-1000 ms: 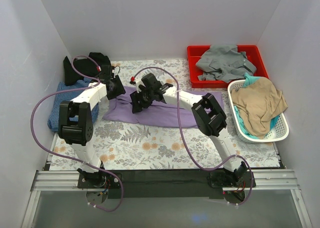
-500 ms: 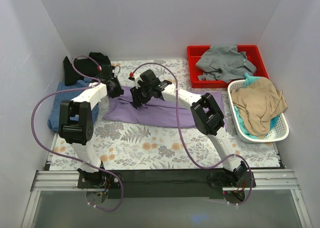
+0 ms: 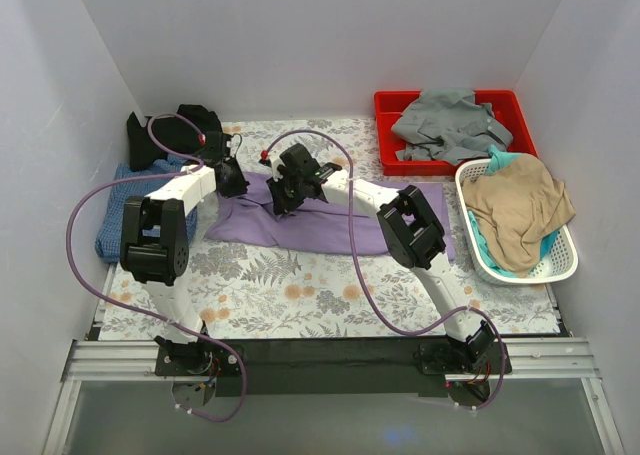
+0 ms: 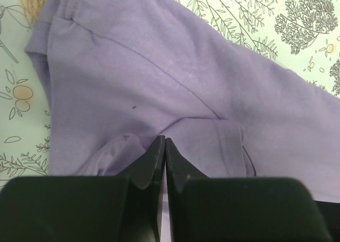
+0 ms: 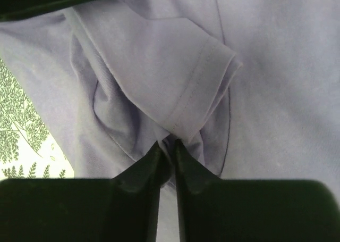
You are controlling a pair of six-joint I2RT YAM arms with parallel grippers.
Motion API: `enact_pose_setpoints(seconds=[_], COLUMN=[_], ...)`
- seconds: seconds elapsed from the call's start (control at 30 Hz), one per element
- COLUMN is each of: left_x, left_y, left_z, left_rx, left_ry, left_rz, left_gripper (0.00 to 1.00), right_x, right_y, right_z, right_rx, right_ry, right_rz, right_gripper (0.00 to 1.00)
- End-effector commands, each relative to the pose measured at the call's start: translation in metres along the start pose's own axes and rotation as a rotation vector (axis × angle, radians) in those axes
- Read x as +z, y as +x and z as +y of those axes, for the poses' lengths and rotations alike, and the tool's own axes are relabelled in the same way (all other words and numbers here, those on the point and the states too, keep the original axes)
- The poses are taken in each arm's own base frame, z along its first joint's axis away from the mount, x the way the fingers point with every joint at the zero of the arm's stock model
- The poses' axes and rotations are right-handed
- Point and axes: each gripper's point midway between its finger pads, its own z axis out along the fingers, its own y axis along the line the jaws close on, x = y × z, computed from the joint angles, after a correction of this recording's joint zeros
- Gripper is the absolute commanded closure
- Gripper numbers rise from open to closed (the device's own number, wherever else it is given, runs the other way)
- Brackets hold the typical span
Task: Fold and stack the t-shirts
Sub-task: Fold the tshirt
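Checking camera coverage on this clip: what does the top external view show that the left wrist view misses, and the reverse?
Only top external: the red bin, the white basket, the black t-shirt and the blue checked t-shirt at far left. Only left wrist: the left tool close up, shut and empty above the cloth. Both: the lilac t-shirt on the floral table cover.

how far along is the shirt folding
Early. No neat stack shows: the blue shirt and black shirt sit at the left edge, the black one bunched up. In hand: only the right hand pinches the purple shirt, spread across the table. Left: finishing its folds, folding the other two, then stacking.
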Motion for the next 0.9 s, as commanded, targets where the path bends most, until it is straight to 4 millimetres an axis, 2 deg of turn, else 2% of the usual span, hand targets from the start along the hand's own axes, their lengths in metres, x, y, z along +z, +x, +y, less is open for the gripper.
enact_pose_setpoints(seconds=[0.0, 0.03, 0.13, 0.33, 0.47, 0.57, 0.7, 0.8, 0.83, 0.87], left_x=[-0.004, -0.005, -0.003, 0.0, 0.002, 0.008, 0.015, 0.018, 0.02, 0.02], left_y=[-0.009, -0.012, -0.017, -0.035, -0.056, -0.063, -0.082, -0.088, -0.09, -0.091], left_z=[-0.01, -0.012, -0.015, -0.022, -0.03, -0.032, -0.037, -0.04, -0.04, -0.042], left_rx=[0.01, 0.012, 0.017, 0.023, 0.021, 0.029, 0.033, 0.034, 0.034, 0.039], left_ry=[0.05, 0.058, 0.062, 0.073, 0.089, 0.089, 0.103, 0.109, 0.109, 0.114], left_rz=[-0.014, -0.019, -0.027, -0.053, -0.083, -0.086, -0.107, -0.113, -0.115, -0.116], left_gripper=[1.0, 1.0, 1.0, 1.0, 1.0, 1.0, 1.0, 1.0, 1.0, 1.0], right_x=[-0.008, -0.011, -0.019, -0.038, -0.044, -0.048, -0.053, -0.053, -0.055, -0.055], right_y=[-0.018, -0.021, -0.029, -0.038, -0.04, -0.043, -0.05, -0.057, -0.067, -0.07], right_z=[-0.004, -0.005, -0.01, -0.035, -0.051, -0.061, -0.08, -0.093, -0.096, -0.101], right_rx=[-0.02, -0.027, -0.036, -0.044, -0.05, -0.053, -0.05, -0.054, -0.068, -0.062], right_ry=[0.03, 0.039, 0.07, 0.18, 0.244, 0.288, 0.354, 0.404, 0.413, 0.418], right_rz=[-0.044, -0.051, -0.072, -0.107, -0.12, -0.128, -0.148, -0.165, -0.184, -0.189], right_gripper=[0.81, 0.87, 0.92, 0.96, 0.98, 0.98, 0.98, 0.96, 0.96, 0.9])
